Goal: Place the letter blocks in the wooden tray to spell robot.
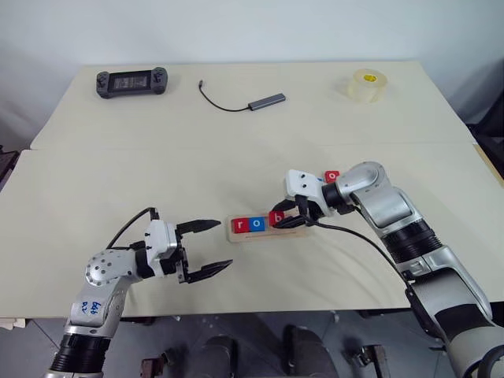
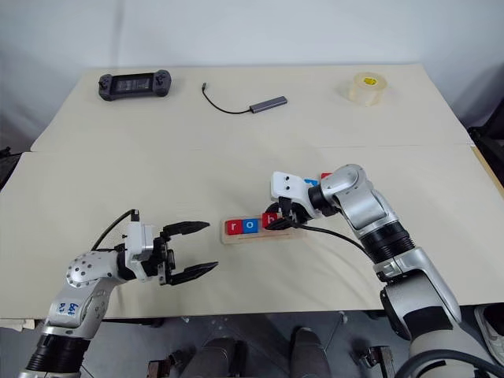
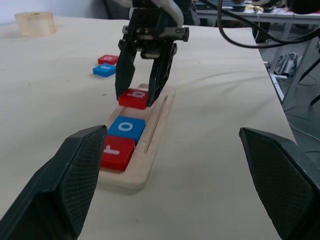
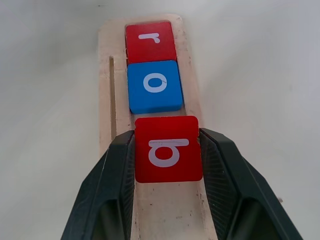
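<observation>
Far back on the left of the tabletop (image 1: pixel 118 150) lies a black handheld controller (image 1: pixel 131 81), and a little to its right a grey adapter with a short dark cable (image 1: pixel 250 102).

Nearer, on the left, the left gripper (image 1: pixel 211 248) hovers level above the surface, its jaws spread wide with nothing between them, aimed toward the wooden tray (image 1: pixel 264 231), which lies just beyond its tips.

The tray sits roughly in the middle of the near half of the tabletop. In its groove, from the left end, a red r block (image 4: pixel 150 40) comes first, with a blue o block (image 4: pixel 154 86) touching it on its right.

Next along, the right gripper (image 4: pixel 168 150) reaches down and leftward over the tray, its jaws pinching a red b block (image 4: pixel 168 148) by two opposite edges. That block is held over the groove just beside the blue o, a thin gap between them; whether it rests on the wood I cannot tell.

Behind the right gripper, off the tray, two more blocks lie close together: a red one (image 3: pixel 108 59) and a blue one (image 3: pixel 104 70).

At the far right corner stands a roll of clear tape (image 1: pixel 368 85).
</observation>
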Robot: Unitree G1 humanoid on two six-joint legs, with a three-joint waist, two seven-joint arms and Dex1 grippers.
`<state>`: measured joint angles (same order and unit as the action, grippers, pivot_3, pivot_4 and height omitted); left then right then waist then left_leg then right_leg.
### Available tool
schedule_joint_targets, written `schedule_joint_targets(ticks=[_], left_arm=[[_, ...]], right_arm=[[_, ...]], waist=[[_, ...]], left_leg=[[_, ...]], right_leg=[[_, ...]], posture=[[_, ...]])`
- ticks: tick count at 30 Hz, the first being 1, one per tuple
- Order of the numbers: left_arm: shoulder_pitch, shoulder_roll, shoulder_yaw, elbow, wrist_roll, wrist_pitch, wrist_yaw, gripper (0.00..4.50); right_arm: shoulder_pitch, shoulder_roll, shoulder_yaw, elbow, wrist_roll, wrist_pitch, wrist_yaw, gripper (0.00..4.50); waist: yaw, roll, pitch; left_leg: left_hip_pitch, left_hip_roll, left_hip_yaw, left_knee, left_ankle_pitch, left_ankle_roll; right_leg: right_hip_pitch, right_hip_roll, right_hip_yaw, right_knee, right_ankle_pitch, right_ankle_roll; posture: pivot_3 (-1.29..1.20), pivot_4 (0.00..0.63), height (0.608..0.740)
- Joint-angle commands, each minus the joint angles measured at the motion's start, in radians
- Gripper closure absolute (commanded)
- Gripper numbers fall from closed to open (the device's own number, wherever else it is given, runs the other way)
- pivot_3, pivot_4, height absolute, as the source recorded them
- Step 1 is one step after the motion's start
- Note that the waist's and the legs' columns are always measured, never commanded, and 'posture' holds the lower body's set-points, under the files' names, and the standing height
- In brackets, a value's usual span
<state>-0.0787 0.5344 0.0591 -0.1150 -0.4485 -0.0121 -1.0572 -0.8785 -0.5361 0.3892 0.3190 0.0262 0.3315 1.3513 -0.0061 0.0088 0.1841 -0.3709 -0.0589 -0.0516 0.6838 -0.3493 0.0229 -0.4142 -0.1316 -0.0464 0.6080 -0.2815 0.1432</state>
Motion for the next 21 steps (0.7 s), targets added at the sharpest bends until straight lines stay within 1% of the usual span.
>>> schedule_joint_targets(ticks=[1,2,3,6,7,9,13,14,16,18,19,21], left_arm=[[0.006,0.010,0.016,-0.048,-0.007,-0.010,0.010,0.00],[0.007,0.009,0.015,-0.050,-0.006,-0.010,0.011,0.00],[0.007,0.009,0.014,-0.050,-0.006,-0.010,0.012,0.00],[0.006,0.009,0.013,-0.051,-0.007,-0.009,0.016,0.00],[0.007,0.009,0.014,-0.052,-0.007,-0.009,0.016,0.00],[0.009,0.011,0.014,-0.053,-0.007,-0.009,0.017,0.00],[0.009,0.011,0.014,-0.051,-0.006,-0.009,0.017,0.00],[0.008,0.011,0.014,-0.050,-0.006,-0.010,0.017,0.00],[0.008,0.010,0.015,-0.048,-0.006,-0.011,0.017,0.00],[0.008,0.010,0.015,-0.048,-0.006,-0.011,0.017,0.00],[0.009,0.010,0.015,-0.047,-0.006,-0.012,0.017,0.00],[0.010,0.010,0.015,-0.047,-0.004,-0.013,0.018,0.00]], right_arm=[[-0.011,0.015,-0.005,-0.021,0.011,0.012,0.007,2.68],[-0.007,0.020,-0.005,-0.026,0.013,0.016,0.005,2.29],[-0.004,0.024,-0.006,-0.031,0.015,0.022,0.004,2.05],[0.000,0.026,-0.022,-0.042,0.024,0.034,0.002,1.04],[0.000,0.021,-0.030,-0.048,0.029,0.039,0.003,0.64],[0.005,0.005,-0.047,-0.068,0.042,0.047,0.008,0.05],[0.025,-0.043,-0.070,-0.102,0.059,0.066,0.015,0.05],[0.034,-0.058,-0.077,-0.108,0.061,0.076,0.015,0.24],[0.056,-0.084,-0.087,-0.116,0.060,0.074,0.013,0.67],[0.069,-0.099,-0.097,-0.113,0.057,0.074,-0.004,1.38],[0.081,-0.105,-0.111,-0.109,0.055,0.062,-0.025,1.66],[0.107,-0.113,-0.154,-0.107,0.059,0.045,-0.076,2.45]], waist=[[0.000,0.000,0.000],[0.000,0.000,0.000],[0.000,0.000,0.000],[0.002,0.000,0.000],[0.002,0.000,0.000],[0.002,0.000,0.000],[0.003,0.000,0.000],[0.004,0.000,0.000],[0.003,0.000,0.000],[0.003,0.000,0.000],[0.003,0.000,0.000],[0.003,0.000,0.000]], left_leg=[[0.000,0.000,0.000,0.000,0.000,0.000],[0.000,0.000,0.000,0.000,0.000,0.000],[0.000,0.000,0.000,0.000,0.000,0.000],[0.000,0.000,0.000,0.000,0.000,0.000],[0.000,0.000,0.000,0.000,0.000,0.000],[0.000,0.000,0.000,0.000,0.000,0.000],[0.000,0.000,0.000,0.000,0.000,0.000],[0.000,0.000,0.000,0.000,0.000,0.000],[0.000,0.000,0.000,0.000,0.000,0.000],[0.000,0.000,0.000,0.000,0.000,0.000],[0.000,0.000,0.000,0.000,0.000,0.000],[0.000,0.000,0.000,0.000,0.000,0.000]], right_leg=[[0.000,0.000,0.000,0.000,0.000,0.000],[0.000,0.000,0.000,0.000,0.000,0.000],[0.000,0.000,0.000,0.000,0.000,0.000],[0.000,0.000,0.000,0.000,0.000,0.000],[0.000,0.000,0.000,0.000,0.000,0.000],[0.000,0.000,0.000,0.000,0.000,0.000],[0.000,0.000,0.000,0.000,0.000,0.000],[0.000,0.000,0.000,0.000,0.000,0.000],[0.000,0.000,0.000,0.000,0.000,0.000],[0.000,0.000,0.000,0.000,0.000,0.000],[0.000,0.000,0.000,0.000,0.000,0.000],[0.000,0.000,0.000,0.000,0.000,0.000]], posture=[[0.00,0.150,0.740],[0.00,0.150,0.740],[0.00,0.150,0.740],[0.00,0.150,0.740],[0.00,0.150,0.740],[0.00,0.150,0.740],[0.00,0.150,0.740],[0.00,0.150,0.740],[0.00,0.150,0.740],[0.00,0.150,0.740],[0.00,0.150,0.740],[0.00,0.150,0.740]])
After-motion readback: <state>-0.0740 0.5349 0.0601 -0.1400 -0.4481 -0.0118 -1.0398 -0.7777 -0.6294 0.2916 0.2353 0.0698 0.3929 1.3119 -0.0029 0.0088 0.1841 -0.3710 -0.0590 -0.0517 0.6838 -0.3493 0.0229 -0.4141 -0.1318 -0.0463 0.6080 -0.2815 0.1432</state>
